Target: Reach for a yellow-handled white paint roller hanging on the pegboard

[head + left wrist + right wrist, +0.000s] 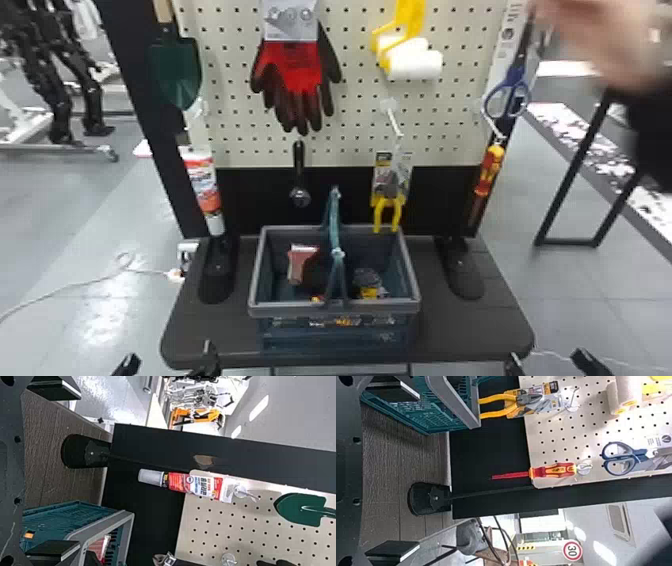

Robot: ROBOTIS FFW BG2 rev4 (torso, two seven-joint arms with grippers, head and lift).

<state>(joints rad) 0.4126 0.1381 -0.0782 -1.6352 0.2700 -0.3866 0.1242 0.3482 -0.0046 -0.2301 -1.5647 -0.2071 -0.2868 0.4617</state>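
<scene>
Left end effector (pixel 171 351), right end effector (pixel 546 355) both open; my reach for the paint roller (pixel 414 65) could hit the person's hand (pixel 595 40) by the scissors (pixel 514 79).

Its dark plate (pixel 11 471) is round-holed, its black fingers (pixel 53 548) flat.

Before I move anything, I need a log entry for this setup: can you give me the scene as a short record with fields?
target: roller
place: hanging on pegboard
left of it, head view: gloves
below it: pliers
lower right: screwdriver
basket: on table, things inside
left tool: open, empty
right tool: open, empty
</scene>
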